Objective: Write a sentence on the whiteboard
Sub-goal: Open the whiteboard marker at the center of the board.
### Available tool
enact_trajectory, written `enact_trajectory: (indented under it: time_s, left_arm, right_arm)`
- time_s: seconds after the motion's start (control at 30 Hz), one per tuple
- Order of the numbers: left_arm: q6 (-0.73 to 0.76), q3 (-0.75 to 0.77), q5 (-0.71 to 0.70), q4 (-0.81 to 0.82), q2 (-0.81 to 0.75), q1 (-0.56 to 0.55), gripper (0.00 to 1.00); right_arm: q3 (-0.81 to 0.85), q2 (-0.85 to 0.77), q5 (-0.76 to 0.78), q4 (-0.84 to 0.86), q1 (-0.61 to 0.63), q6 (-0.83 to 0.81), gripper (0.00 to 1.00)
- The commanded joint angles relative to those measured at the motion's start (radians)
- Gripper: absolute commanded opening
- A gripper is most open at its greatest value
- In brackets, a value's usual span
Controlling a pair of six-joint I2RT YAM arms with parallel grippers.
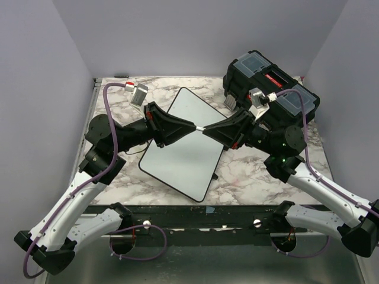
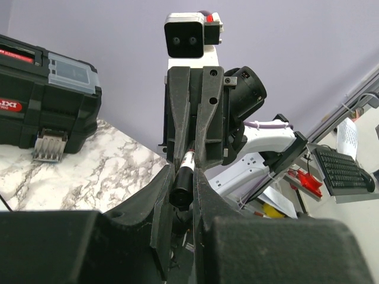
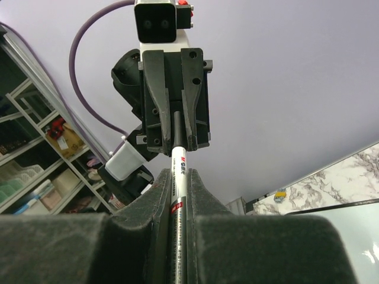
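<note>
Found the whiteboard (image 1: pixel 189 157) flat on the marble table (image 1: pixel 249 177), turned corner-on, with the black toolbox (image 1: pixel 269 83) near its far right side. Saw the left gripper (image 1: pixel 190 126) and the right gripper (image 1: pixel 207 131) tip to tip over the board's far half, both clamped on one marker (image 1: pixel 200 128). Noted the left's fingers (image 2: pixel 161 207) pinching the black cap end, and the right's fingers (image 3: pixel 198 201) the white barrel.
</note>
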Motion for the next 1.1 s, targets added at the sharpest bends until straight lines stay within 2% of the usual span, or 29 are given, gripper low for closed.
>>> enact_trajectory:
  time_s: [0.0, 0.5, 1.07]
  left_arm:
    - [0.044, -0.014, -0.071, -0.068, 0.008, 0.004, 0.00]
    - [-0.028, 0.026, -0.031, -0.022, 0.040, 0.058, 0.00]
    - [-0.042, 0.066, 0.003, -0.058, 0.026, 0.159, 0.00]
  right_arm:
    - [-0.011, -0.059, -0.019, 0.087, 0.006, -0.013, 0.01]
    - [-0.043, -0.179, 0.035, -0.052, 0.006, -0.073, 0.01]
    - [-0.062, -0.249, 0.064, -0.111, 0.006, -0.109, 0.01]
